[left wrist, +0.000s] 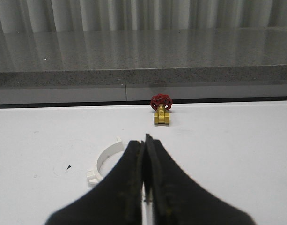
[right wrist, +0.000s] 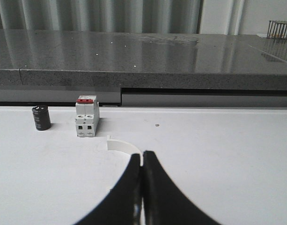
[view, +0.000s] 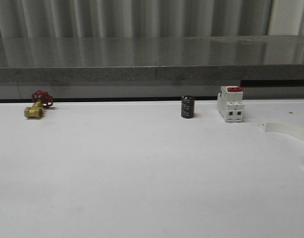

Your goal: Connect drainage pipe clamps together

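One white half-ring drainage pipe clamp [view: 289, 130] lies on the white table at the far right, in front of the breaker. In the right wrist view that clamp [right wrist: 123, 146] curves from near the breaker and passes behind my right gripper [right wrist: 143, 154], which is shut with nothing between its fingers. A second clamp half [left wrist: 107, 156] lies on the table on the left side, its curved arc showing to the left of the black fingers [left wrist: 129, 173]. My left gripper [left wrist: 145, 140] hovers just past it, shut and empty.
A brass valve with a red handwheel [view: 37, 105] sits at the back left. At the back right a black cylinder [view: 187, 107] stands next to a white breaker with a red switch [view: 230, 103]. A grey stone ledge [view: 152, 59] runs behind the table.
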Tool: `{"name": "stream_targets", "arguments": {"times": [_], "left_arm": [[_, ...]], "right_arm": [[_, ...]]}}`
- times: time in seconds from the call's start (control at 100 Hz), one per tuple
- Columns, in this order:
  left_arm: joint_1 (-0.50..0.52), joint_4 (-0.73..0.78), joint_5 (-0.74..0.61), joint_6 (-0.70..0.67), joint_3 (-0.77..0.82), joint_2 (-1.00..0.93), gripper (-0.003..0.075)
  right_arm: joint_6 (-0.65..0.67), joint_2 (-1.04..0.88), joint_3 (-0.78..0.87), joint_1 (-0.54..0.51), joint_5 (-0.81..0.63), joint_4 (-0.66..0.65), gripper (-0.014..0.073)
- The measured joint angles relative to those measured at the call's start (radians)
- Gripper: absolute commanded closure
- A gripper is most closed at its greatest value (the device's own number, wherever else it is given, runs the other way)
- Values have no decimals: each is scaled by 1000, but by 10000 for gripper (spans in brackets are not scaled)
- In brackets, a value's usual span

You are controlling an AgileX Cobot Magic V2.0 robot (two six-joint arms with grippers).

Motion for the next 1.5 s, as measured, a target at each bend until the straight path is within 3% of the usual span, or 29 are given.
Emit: {"name": "stream_targets", "arguments": {"times": [0.35, 0.75, 0.97, 1.09, 1.21, 1.28, 1.33, 1.5], "left_arm": [[0, -2, -17, 0, -9, 0, 741], [0, -2, 351, 0, -328, 44, 741], [0, -40, 416, 0, -387, 203, 737], [0, -44, 423, 0, -406, 319, 624], [0, -46, 424, 0, -449, 451, 370], [0, -46, 424, 0, -479, 527, 265], [0, -46, 424, 0, -502, 588, 236], [2, -48, 424, -7, -591, 771, 248]], "right_arm": [[0, 0, 0, 0, 0, 0, 659], [0, 0, 0, 0, 0, 0, 659], [-2, 0, 0, 0, 0, 0, 659], [-2, 0, 0, 0, 0, 0, 659], [-2, 0, 0, 0, 0, 0, 659], [-2, 0, 0, 0, 0, 0, 659], [-2, 0, 0, 0, 0, 0, 659], [-2, 0, 0, 0, 0, 0, 659]]}}
